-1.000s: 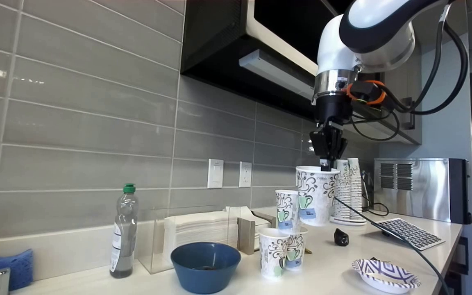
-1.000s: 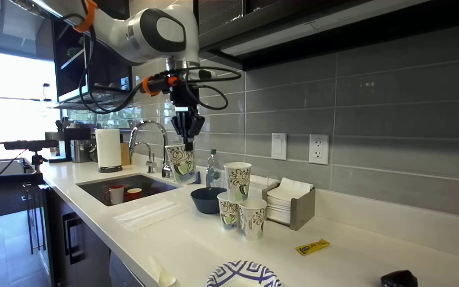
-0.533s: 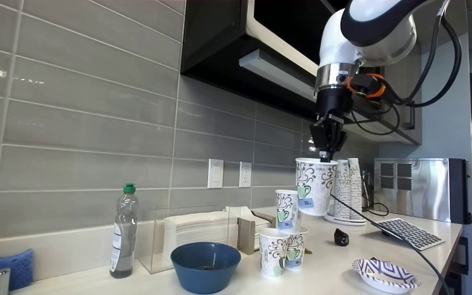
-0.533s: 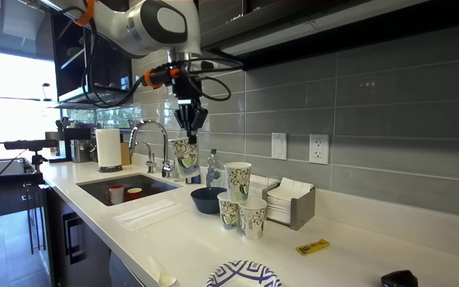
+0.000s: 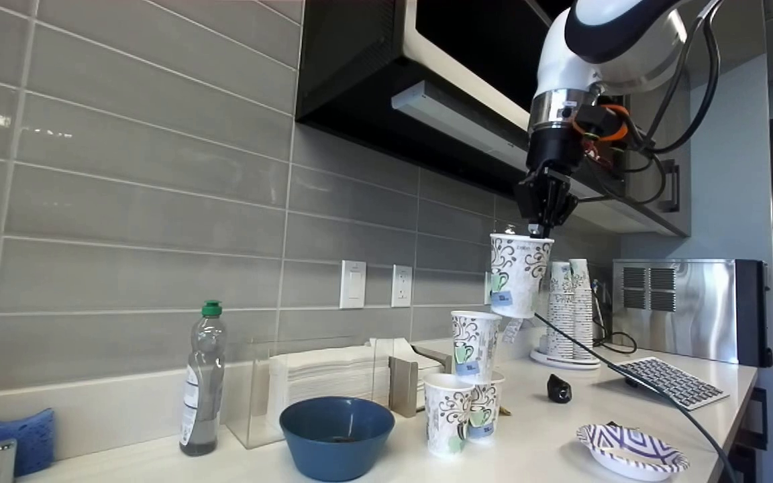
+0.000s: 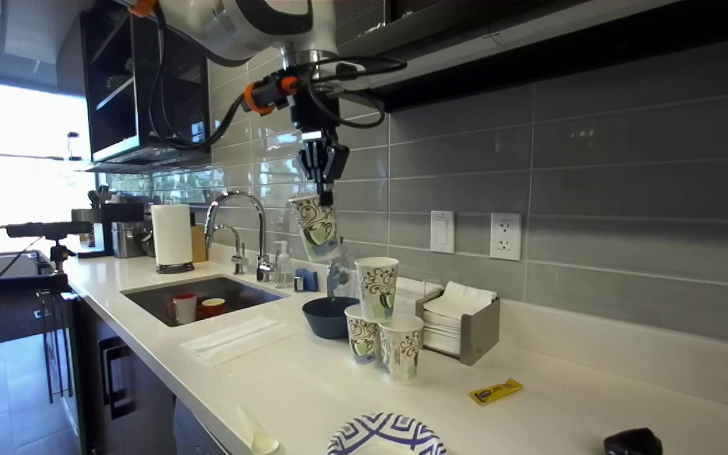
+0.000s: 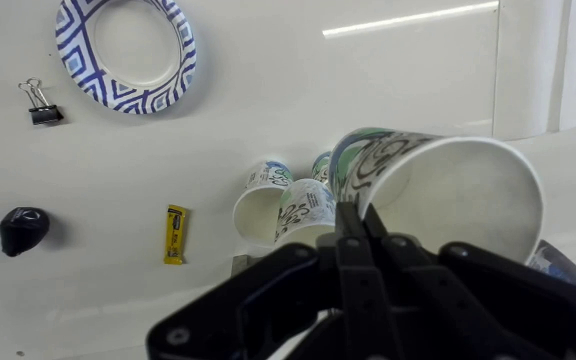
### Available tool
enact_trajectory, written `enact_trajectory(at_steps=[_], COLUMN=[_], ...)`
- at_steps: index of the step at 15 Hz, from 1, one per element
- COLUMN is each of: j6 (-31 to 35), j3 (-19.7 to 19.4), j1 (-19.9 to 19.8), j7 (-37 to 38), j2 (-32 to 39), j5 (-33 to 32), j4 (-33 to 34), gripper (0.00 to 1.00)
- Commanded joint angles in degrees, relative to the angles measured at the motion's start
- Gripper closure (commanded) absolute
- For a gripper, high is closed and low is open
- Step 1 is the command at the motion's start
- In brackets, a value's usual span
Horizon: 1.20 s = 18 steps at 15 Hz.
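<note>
My gripper (image 7: 360, 214) is shut on the near rim of a patterned paper cup (image 7: 388, 155), one finger inside the wall and one outside. In both exterior views this cup (image 5: 519, 278) hangs mouth up in the air, slightly tilted, under the gripper (image 6: 325, 197). Below it on the counter, two similar paper cups, a front one (image 5: 445, 419) and a rear one (image 5: 485, 412), stand side by side with an upper cup (image 5: 475, 342) resting on them. The held cup is apart from this stack. In the wrist view the stack shows left of the held cup, partly behind my fingers.
Near the stack are a blue bowl (image 5: 336, 446), a napkin holder (image 6: 481, 332) and a soap bottle (image 5: 200, 402). A patterned plate (image 7: 185, 50), yellow packet (image 7: 174, 235), binder clip (image 7: 45, 115) and black object (image 7: 24, 230) lie about. Cabinets (image 5: 353, 100) overhang; a tiled wall (image 5: 145, 261) stands behind.
The gripper has risen with the cup held in it. In an exterior view it has also shifted rightward, and the cup tilts more. The stacked cups have not moved.
</note>
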Motion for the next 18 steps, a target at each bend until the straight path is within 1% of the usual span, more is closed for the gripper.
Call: enact_trajectory(at_steps=[1,11,18], j6=[-1.80,-0.57,0.49], j3=[-0.41,-1.22,-2.09], j1=[-1.27,-2.30,-2.80], j7=[2.76,8.07,9.55], j2=[1.76,5.99,8.62], j5=[0.60,1.87,2.22], j4=[3.91,7.55,9.83], gripper=[0.99,0.99,0.99])
